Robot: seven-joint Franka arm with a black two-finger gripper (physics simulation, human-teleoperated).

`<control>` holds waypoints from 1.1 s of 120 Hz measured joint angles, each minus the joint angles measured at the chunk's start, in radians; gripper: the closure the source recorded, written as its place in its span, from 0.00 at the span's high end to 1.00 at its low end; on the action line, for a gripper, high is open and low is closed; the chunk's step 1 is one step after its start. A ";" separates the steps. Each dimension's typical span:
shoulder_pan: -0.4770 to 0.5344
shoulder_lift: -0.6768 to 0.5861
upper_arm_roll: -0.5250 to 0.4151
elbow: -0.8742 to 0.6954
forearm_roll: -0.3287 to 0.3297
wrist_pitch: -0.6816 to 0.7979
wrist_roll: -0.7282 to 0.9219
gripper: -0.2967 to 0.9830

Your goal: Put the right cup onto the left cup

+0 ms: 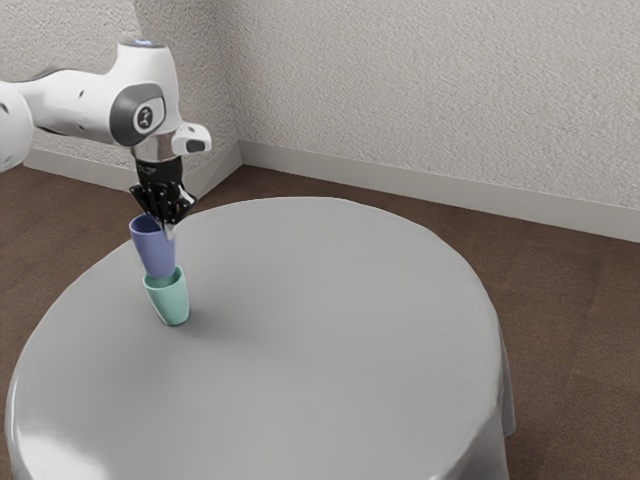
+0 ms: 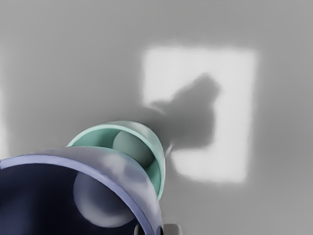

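Plaster walls (image 1: 430, 80) spread widest, across the upper part of the exterior view, their corner toward eleven o'clock of that view. Brown floor (image 1: 570, 320) shows around the table, reaching out past its two and three o'clock sides. The round table (image 1: 330, 340) wears a smooth grey cloth that hangs in folds at its four o'clock edge. A pale baseboard (image 1: 420, 185) follows the foot of the walls. The white Franka arm (image 1: 80, 100) comes in from about ten o'clock of the exterior view and turns down over the cups. On the cloth in the wrist view, a bright patch (image 2: 237, 117) lies near the green cup, with a dark shadow (image 2: 195, 110) cutting into it.

The black two-finger gripper (image 1: 168, 228) points downward and is clamped on the wall of the periwinkle cup, at about three o'clock on its rim in the exterior view. That periwinkle cup (image 1: 153, 250) is held open end up, its base at the mouth of the mint-green cup (image 1: 172, 305); whether the two touch I cannot tell. The mint-green cup stands upright toward ten o'clock on the table. Smallest are the fingertips (image 2: 172, 229), one inside the periwinkle cup's rim, the other outside.
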 joint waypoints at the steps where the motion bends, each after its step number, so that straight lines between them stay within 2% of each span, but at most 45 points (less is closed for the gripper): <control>1: 0.000 0.000 0.002 0.000 0.000 0.000 0.001 0.16; 75: 0.000 0.054 0.012 0.000 -0.009 0.037 0.025 0.16; 104: -0.010 0.045 0.002 0.000 -0.018 0.017 0.028 0.53; 117: -0.010 0.021 -0.002 0.000 -0.024 -0.010 0.028 0.63; 132: -0.014 -0.025 -0.010 0.000 -0.031 -0.042 0.027 0.69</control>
